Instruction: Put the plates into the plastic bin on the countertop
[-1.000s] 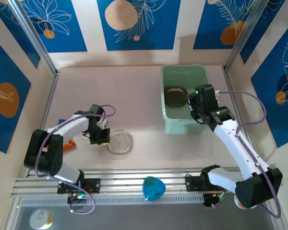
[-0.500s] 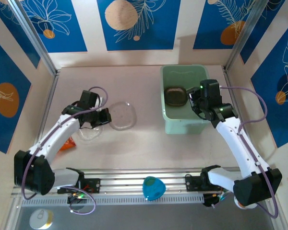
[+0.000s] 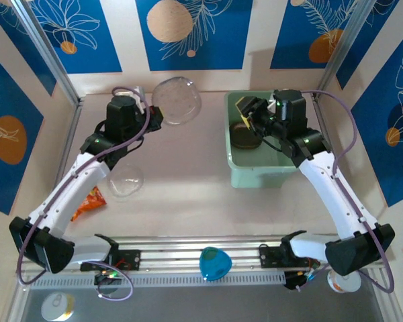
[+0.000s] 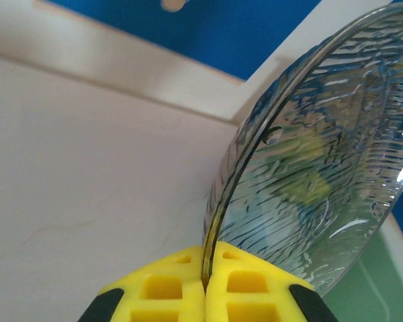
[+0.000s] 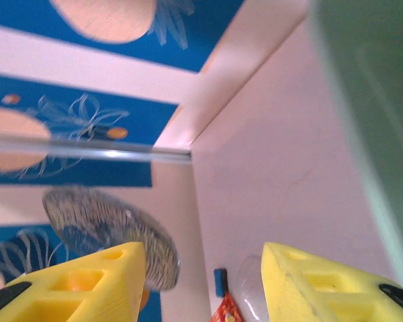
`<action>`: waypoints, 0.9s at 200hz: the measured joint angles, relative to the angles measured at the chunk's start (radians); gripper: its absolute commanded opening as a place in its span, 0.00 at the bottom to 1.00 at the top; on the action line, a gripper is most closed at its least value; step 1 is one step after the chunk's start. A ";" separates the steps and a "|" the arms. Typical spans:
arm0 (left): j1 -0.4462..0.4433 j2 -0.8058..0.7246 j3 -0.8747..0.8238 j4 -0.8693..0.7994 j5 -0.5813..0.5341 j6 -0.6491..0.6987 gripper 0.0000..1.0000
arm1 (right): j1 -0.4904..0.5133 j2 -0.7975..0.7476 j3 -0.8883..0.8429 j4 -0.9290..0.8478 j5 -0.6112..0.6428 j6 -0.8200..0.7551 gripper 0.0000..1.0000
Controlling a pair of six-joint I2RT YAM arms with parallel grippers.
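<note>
1. Top external view: a clear plate hung in the air above the far part of the countertop, left of the bin and not yet over it. It was tilted steeply, nearly on edge.
2. The left gripper was clamped on that plate's rim. Its yellow fingers pinched the thin edge, and the dish stood up and away from them.
3. Handling, as a judgement: the plate looked like thin, stiff, light plastic, ribbed but glossy. An edge pinch leaves it free to swing or slip, so it likely wants a slow carry and a low release. The rim seemed the only place to take hold, and a plate lying flat offers little more.
4. A brown plate lay inside the bin, toward its left wall.
5. A second plate, also clear, lay on the countertop toward the left edge, well apart from the bin.
6. The right gripper hovered over the bin's left rim, jaws partly apart and holding nothing.
7. A packet, orange, lay near the left edge, just beside the second plate.
</note>
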 measured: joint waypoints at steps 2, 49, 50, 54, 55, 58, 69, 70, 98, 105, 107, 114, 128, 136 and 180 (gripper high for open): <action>-0.009 0.002 0.003 0.005 -0.008 0.001 0.00 | 0.005 0.000 0.000 0.006 -0.003 -0.005 0.50; -0.168 0.030 0.038 0.081 -0.191 0.007 0.00 | 0.097 0.047 0.000 0.124 -0.037 -0.049 0.49; -0.170 0.030 0.038 0.082 -0.193 0.007 0.00 | 0.100 0.048 0.000 0.127 -0.037 -0.050 0.48; -0.179 0.031 0.038 0.085 -0.207 0.007 0.00 | 0.105 0.051 -0.001 0.136 -0.037 -0.050 0.48; -0.181 0.031 0.038 0.086 -0.208 0.007 0.00 | 0.106 0.051 -0.001 0.138 -0.037 -0.051 0.48; -0.186 0.032 0.038 0.089 -0.216 0.006 0.00 | 0.111 0.052 -0.002 0.146 -0.037 -0.053 0.48; -0.205 0.036 0.039 0.100 -0.243 0.005 0.00 | 0.124 0.055 -0.006 0.169 -0.035 -0.056 0.47; -0.206 0.036 0.039 0.101 -0.245 0.005 0.00 | 0.126 0.055 -0.006 0.171 -0.035 -0.057 0.47; -0.232 0.043 0.041 0.125 -0.284 0.000 0.00 | 0.152 0.061 -0.009 0.198 -0.014 -0.065 0.45; -0.232 0.043 0.042 0.129 -0.289 0.000 0.00 | 0.157 0.063 -0.009 0.200 -0.005 -0.064 0.45; -0.233 0.044 0.042 0.130 -0.291 0.000 0.00 | 0.158 0.064 -0.009 0.200 0.000 -0.064 0.45; -0.233 0.044 0.043 0.133 -0.298 -0.001 0.00 | 0.162 0.066 -0.009 0.200 0.010 -0.064 0.45; -0.234 0.044 0.043 0.139 -0.308 -0.001 0.00 | 0.164 0.072 -0.009 0.200 0.021 -0.064 0.45; -0.235 0.044 0.043 0.145 -0.314 -0.001 0.00 | 0.167 0.077 -0.009 0.200 0.034 -0.064 0.45; -0.249 0.044 0.043 0.154 -0.332 -0.012 0.00 | 0.187 0.126 -0.010 0.206 0.068 -0.055 0.43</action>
